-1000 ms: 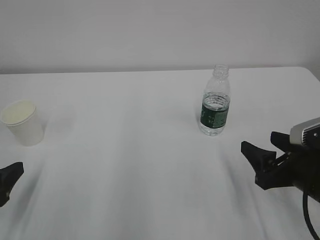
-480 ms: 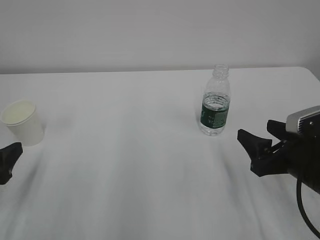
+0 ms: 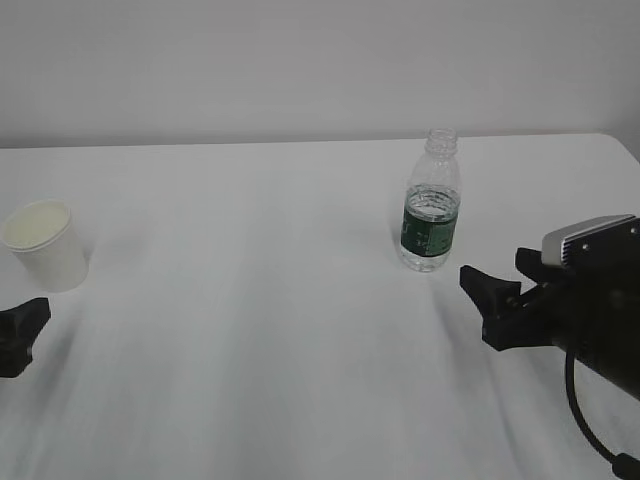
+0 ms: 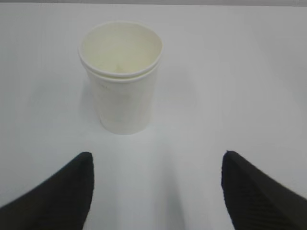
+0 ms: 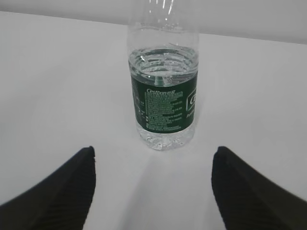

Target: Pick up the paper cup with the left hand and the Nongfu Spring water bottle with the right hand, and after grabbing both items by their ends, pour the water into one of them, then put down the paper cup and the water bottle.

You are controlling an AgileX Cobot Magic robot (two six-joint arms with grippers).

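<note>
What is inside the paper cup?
The cup looks empty: only its pale cream inner wall shows in the left wrist view. Its very bottom is hidden by the near rim.

Your left gripper (image 4: 156,191) and right gripper (image 5: 153,187) are both hovering low with jaws spread wide, holding nothing

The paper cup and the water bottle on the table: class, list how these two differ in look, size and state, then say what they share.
The paper cup is opaque white with a cream inside; the water bottle is clear plastic with a dark green label. The cup is shorter than the bottle. The cup looks empty in the left wrist view, while the bottle holds water. Both stand upright, open-topped, ungripped, on the white table.
</note>
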